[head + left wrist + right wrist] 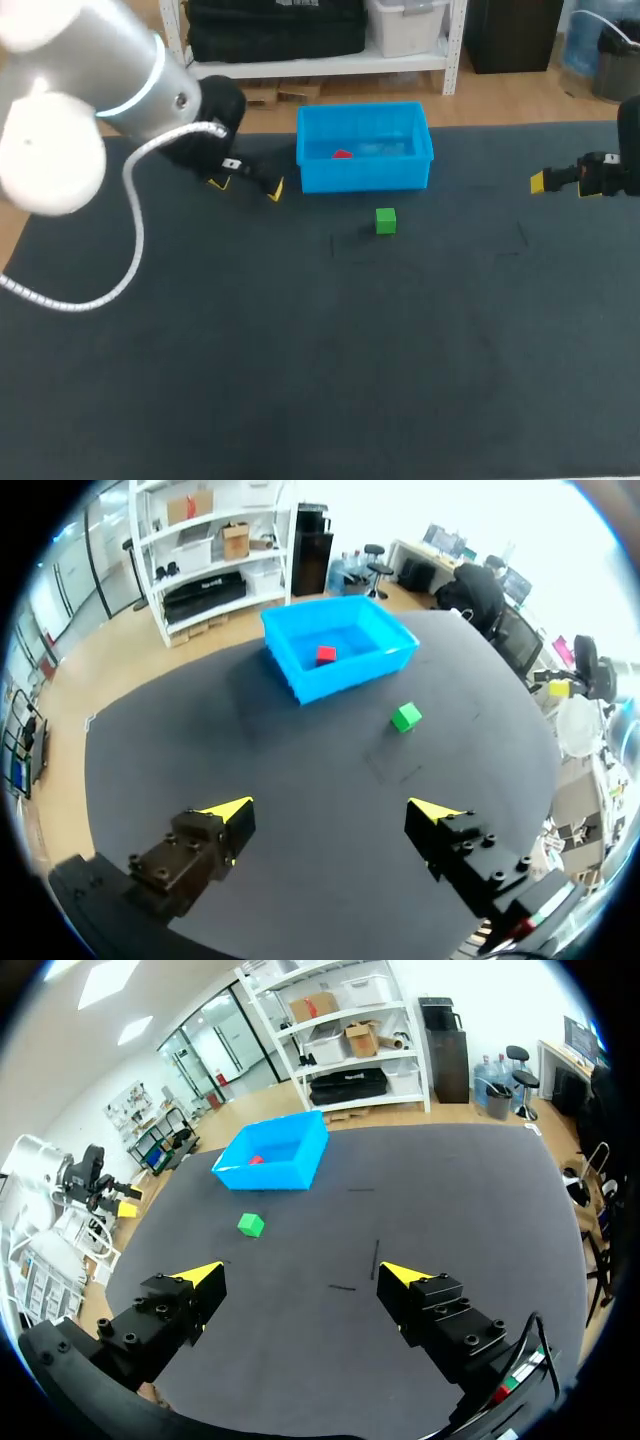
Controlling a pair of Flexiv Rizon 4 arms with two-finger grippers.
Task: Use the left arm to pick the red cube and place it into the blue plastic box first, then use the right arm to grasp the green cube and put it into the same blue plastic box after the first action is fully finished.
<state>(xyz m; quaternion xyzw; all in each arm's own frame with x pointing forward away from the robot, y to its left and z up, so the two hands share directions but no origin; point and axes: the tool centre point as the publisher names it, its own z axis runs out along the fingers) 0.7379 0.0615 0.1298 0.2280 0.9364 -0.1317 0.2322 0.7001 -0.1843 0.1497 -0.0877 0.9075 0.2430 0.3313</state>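
Already half done: red cube (342, 154) lies inside blue plastic box (365, 182). Green cube (386, 221) sits on table (300, 350) near box, not yet grasped. Left gripper (246, 183) spread, empty, beside box; right gripper (563, 183) spread, empty, well apart from green cube.

Silver-white arm, black grippers tipped in yellow.
The left arm (100, 60) wore a rounded silver-white shell with a pale blue ring and a white ribbed cable (139, 235). The left gripper (332, 808) and right gripper (302, 1272) had black, screw-studded fingers (185, 865) ending in yellow wedges.
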